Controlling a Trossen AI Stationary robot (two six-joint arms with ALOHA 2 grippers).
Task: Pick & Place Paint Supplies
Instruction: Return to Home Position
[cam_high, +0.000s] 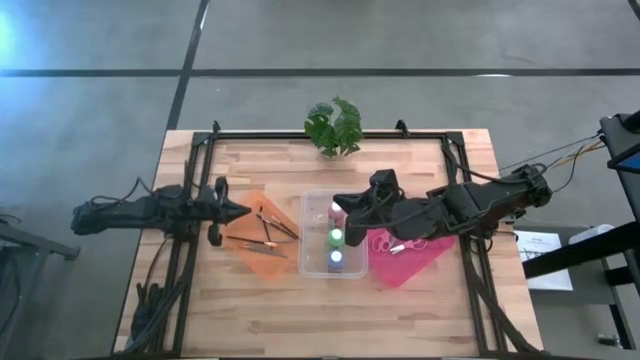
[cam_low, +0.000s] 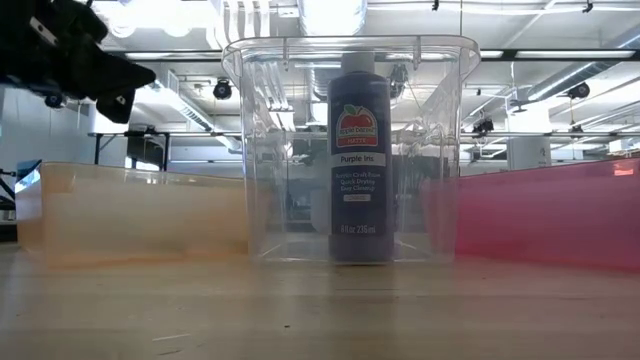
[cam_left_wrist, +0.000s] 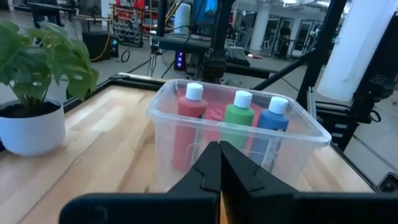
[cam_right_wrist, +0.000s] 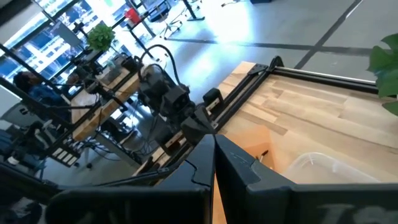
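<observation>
A clear bin (cam_high: 318, 262) stands mid-table with three paint bottles upright in it: pink (cam_left_wrist: 191, 109), green (cam_left_wrist: 238, 115) and blue (cam_left_wrist: 272, 121). The blue one stands nearest the front edge (cam_low: 358, 160). Thin paintbrushes (cam_high: 272, 229) lie on the orange mat (cam_high: 262, 262) left of the bin. Pink-handled scissors (cam_high: 384, 241) lie on the pink mat (cam_high: 415, 262) to its right. My left gripper (cam_high: 243, 211) is shut and empty at the orange mat's left edge, pointing level at the bin. My right gripper (cam_high: 338, 204) hangs shut and empty high above the bin's far end.
A potted leafy plant (cam_high: 335, 126) stands at the table's far edge behind the bin. Black rails (cam_high: 330, 134) frame the table's far, left and right sides. Bare wood (cam_high: 330, 310) lies between the bin and the near edge.
</observation>
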